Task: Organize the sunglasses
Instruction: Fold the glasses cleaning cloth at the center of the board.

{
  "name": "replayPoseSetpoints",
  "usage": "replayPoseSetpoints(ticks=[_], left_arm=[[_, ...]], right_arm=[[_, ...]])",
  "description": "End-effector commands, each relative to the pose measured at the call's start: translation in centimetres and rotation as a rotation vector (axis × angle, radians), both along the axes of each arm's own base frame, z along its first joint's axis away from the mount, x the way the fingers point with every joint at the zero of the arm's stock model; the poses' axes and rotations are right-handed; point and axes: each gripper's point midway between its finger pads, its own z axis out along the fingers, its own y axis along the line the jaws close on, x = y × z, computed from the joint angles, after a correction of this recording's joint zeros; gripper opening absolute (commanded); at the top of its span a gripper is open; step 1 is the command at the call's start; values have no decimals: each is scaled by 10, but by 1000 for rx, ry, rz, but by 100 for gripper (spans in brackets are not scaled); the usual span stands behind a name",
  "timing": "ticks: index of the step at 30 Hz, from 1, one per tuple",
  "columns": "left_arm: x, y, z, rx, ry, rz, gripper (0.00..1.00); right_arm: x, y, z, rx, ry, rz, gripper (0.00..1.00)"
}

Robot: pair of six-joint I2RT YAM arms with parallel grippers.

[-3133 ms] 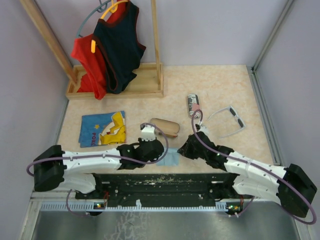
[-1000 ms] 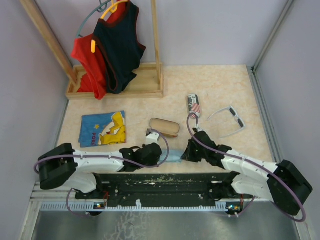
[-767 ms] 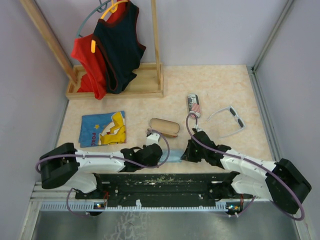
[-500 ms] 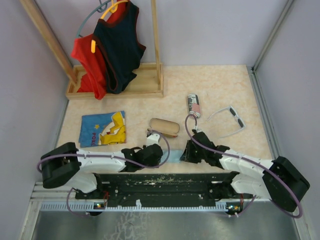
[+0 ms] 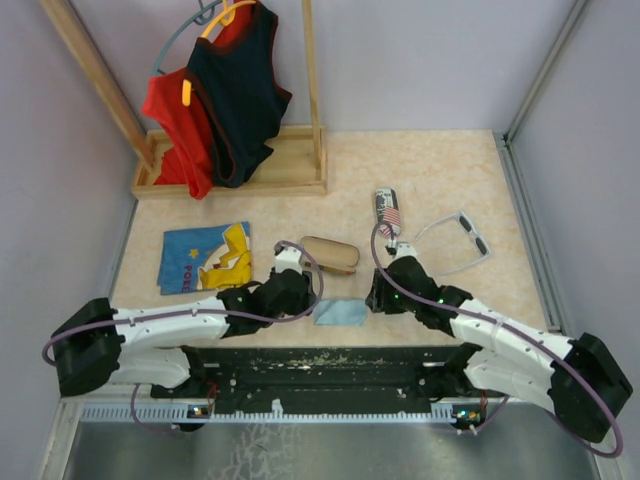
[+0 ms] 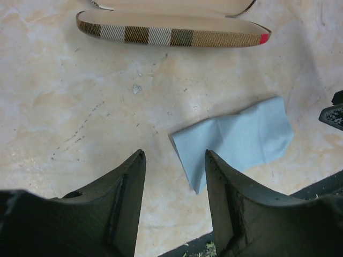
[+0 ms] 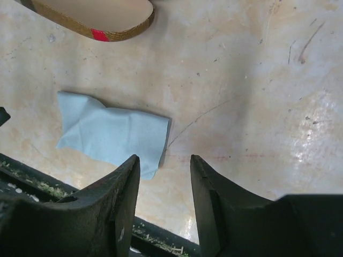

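Note:
The white-grey sunglasses (image 5: 461,240) lie unfolded at the right of the table, apart from both arms. No dark brown pair shows in any view. A light-blue cloth (image 5: 340,312) (image 6: 236,139) (image 7: 112,134) lies loose near the front edge. My left gripper (image 5: 298,300) (image 6: 174,155) hovers open just left of the cloth, with only the cloth's corner beyond its tips. On the cloth's right side my right gripper (image 5: 378,296) (image 7: 164,158) is open too, nothing between its fingers. The plaid case (image 5: 330,254) (image 6: 171,36) (image 7: 91,16) sits just behind the cloth, its tan inside showing.
A flag-print case (image 5: 387,210) lies behind the right gripper. A blue and yellow printed cloth (image 5: 205,257) lies at the left. A wooden rack (image 5: 230,172) with red and dark tops stands at the back left. The black base strip (image 5: 330,365) borders the front edge.
Both grippers were shut at the ends of the light-blue cloth; they have opened and let it go. The cloth now lies loose on the table.

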Motion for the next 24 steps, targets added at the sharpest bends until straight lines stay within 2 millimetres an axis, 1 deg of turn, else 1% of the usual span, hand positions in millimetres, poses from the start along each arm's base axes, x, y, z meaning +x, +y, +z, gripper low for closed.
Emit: replayPoseSetpoints(ticks=[1,7,9,13,17,20,22,24], left_arm=[[7,-13,-5,-19,-5,-68,54],[8,-22,-18,-39,29,-96,52],[6,-26,-21,-46,42,-114,51],[4,-28,-32,-19,74,-121,47],[1,-26,-42,13,103,-122,45],[0,-24,-46,20,110,-119,45],[0,-22,-46,22,111,-105,45],[2,-15,-44,24,106,-66,45]], right_arm=[[19,12,15,-31,-85,90,43],[23,21,8,-48,-63,127,43],[22,24,6,-40,-55,137,43],[21,28,0,-39,-34,150,43],[20,28,-2,-42,-23,154,43],[22,25,-2,-54,-31,136,43],[27,21,2,-60,-53,103,43],[35,18,10,-54,-93,56,43]])
